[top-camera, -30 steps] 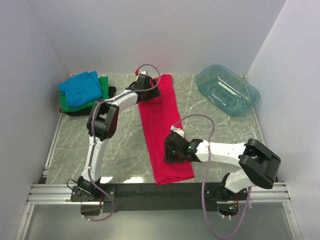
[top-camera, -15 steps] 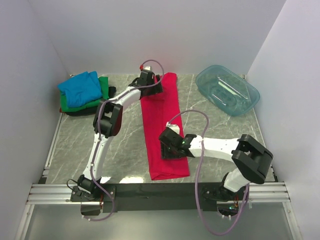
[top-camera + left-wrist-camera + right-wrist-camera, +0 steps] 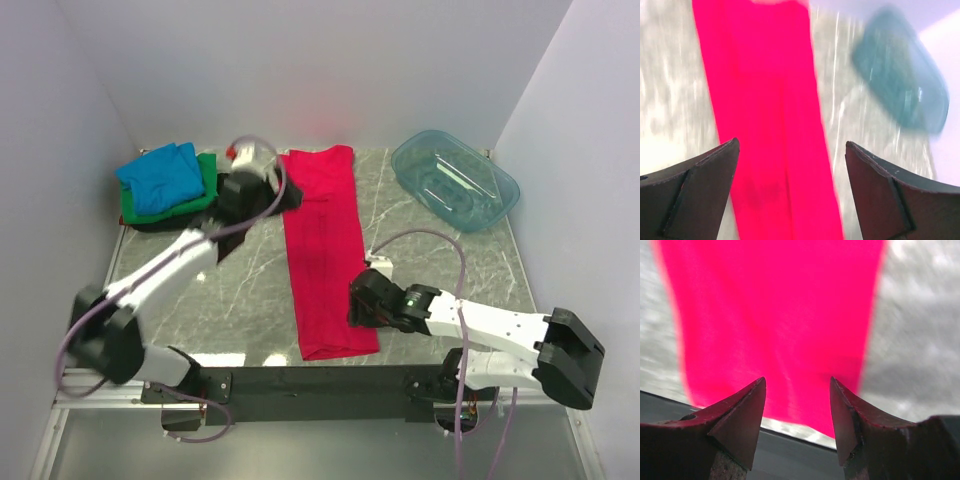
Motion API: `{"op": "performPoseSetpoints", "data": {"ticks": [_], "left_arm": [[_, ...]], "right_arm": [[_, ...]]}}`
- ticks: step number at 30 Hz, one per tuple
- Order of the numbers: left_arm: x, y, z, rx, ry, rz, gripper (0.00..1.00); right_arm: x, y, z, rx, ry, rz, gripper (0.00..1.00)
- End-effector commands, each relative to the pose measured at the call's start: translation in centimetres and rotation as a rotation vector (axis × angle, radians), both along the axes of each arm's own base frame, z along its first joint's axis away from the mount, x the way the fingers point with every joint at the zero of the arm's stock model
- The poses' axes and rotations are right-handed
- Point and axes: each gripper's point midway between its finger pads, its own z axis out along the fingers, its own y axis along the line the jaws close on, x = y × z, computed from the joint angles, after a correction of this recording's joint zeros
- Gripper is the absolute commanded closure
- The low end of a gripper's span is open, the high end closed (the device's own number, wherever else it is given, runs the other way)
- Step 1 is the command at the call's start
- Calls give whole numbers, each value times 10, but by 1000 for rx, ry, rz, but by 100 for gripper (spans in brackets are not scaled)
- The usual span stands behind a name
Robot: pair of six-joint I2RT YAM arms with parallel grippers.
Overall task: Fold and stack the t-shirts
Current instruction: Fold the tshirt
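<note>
Left hand (image 3: 791,144): jaws spread wide, nothing between them, released. It hung above the far end of the red-pink t-shirt (image 3: 322,250), clear of the cloth as far as the blurred wrist view showed.

Right hand (image 3: 797,380): jaws apart and empty, poised over the near end of the same garment, close to the near edge of the worktop (image 3: 200,300). No grip on the cloth was visible in either wrist view.

The red-pink t-shirt lay flat as a long narrow band, running from the far edge toward the near edge along the middle of the worktop. Judged from its shape, the sleeves and sides were already turned in lengthwise. The crosswise folds were not yet made.

At the far left corner sat a pile: the blue t-shirt (image 3: 160,175) on top, the green t-shirt (image 3: 205,185) beneath it, the black t-shirt (image 3: 150,222) at the bottom, only its edge showing. The blue one looked somewhat rumpled.

The teal tub (image 3: 455,180) stood at the far right corner, well apart from all garments.

Assessment: three garments appeared stacked; one was part-folded. Outstanding: fold the band short and place it on the pile.
</note>
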Motion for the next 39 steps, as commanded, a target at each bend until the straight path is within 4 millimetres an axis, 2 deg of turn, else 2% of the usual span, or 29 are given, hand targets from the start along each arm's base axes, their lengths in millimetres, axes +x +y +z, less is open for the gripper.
{"op": "performPoseSetpoints", "data": {"ticks": [1,2,3,5,8,9,11,12,15,18,22,23,27,33,37,39], "left_arm": [[-77,2,-93,31,206,1,8],[-101,5,-119,51,261,-6,8],[-121,-6,-124,34,286,-28,8],[-153,-1,-138,64,329,-27,9],[-188,-7,-140,54,346,-54,9],[-206,-9,-151,58,382,-73,9],[-227,-8,-159,40,411,-92,9],[-241,-13,-161,17,436,-108,9],[-266,-19,-166,-22,471,-139,9],[-279,-21,-174,-19,502,-137,9],[-296,-21,-195,77,565,-130,11],[-301,-27,-191,78,564,-139,11],[-310,-29,-194,152,584,-117,12],[-321,-31,-202,213,614,-106,21],[-326,-33,-207,200,637,-117,36],[-327,-32,-209,200,639,-108,39]], "right_arm": [[-19,-28,-16,-41,43,-61,39],[-24,-34,-20,-40,52,-68,39],[-27,-38,-23,-41,58,-74,39],[-33,-47,-29,-49,71,-86,39],[-38,-51,-34,-38,87,-102,39],[-43,-54,-39,-38,103,-100,39],[-47,-55,-42,-17,114,-111,39],[-49,-56,-43,-9,120,-116,39],[-52,-59,-45,8,121,-128,38],[-53,-56,-45,30,124,-123,39],[-54,-49,-46,39,141,-99,39],[-55,-48,-46,40,143,-96,39],[-56,-47,-45,41,146,-94,39],[-58,-47,-46,55,150,-98,39],[-61,-45,-47,53,158,-92,39],[-62,-46,-47,51,157,-91,39]]}}
